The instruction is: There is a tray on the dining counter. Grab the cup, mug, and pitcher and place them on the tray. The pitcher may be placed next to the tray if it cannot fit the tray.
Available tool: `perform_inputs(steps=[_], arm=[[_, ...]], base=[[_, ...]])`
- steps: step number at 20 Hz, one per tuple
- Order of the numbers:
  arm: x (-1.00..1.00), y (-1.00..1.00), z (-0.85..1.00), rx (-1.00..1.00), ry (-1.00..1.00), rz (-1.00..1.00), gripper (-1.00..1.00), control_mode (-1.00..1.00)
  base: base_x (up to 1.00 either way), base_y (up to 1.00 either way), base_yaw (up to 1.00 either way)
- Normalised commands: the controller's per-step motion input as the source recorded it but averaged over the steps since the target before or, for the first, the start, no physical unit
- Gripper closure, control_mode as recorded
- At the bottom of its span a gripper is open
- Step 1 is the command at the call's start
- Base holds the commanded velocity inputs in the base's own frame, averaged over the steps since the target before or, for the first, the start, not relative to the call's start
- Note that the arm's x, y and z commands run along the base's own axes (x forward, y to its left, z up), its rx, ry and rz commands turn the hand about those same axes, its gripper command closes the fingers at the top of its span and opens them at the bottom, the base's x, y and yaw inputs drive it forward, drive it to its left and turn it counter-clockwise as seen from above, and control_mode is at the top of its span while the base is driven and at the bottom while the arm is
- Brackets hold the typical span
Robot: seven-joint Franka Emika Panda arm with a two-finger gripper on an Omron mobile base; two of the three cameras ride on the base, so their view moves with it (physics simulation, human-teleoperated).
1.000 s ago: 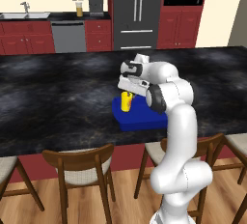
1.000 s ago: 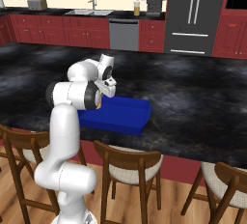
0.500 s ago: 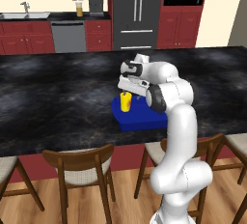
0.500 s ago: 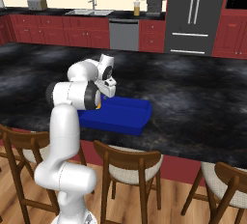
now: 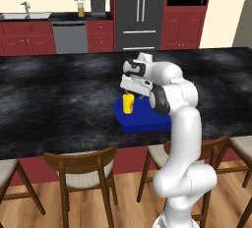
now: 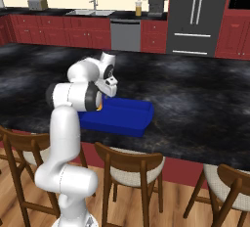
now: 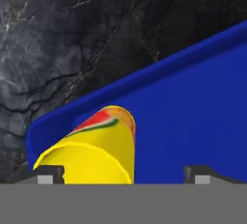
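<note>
Cup [image 5: 128, 103] is standing in the blue tray [image 5: 142, 121], near its corner; the claw [image 7: 123, 172] is hanging wide open, empty. Looks light, rigid, slippery-sided; best pinched mid-body.

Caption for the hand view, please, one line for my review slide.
Open pincer above the yellow cup standing in the blue tray on the dining counter.

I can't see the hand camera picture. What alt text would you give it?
A yellow cup with a red mark stands inside a blue tray, close to its corner, between the open gripper fingertips. Black marbled counter lies beyond the tray's rim.
</note>
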Motion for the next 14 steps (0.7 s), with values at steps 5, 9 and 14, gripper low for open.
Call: perform_inputs(steps=[5,9,14], arm=[[-0.07,0.00,0.74,0.00,0.00,0.08,-1.00,-1.00],[-0.20,0.00,0.75,-0.01,-0.03,0.09,-1.00,-1.00],[-0.30,-0.06,0.46,-0.04,-0.10,0.09,-1.00,-1.00]], base=[[0.00,0.00,0.00],[0.00,0.00,0.00],[0.00,0.00,0.00]])
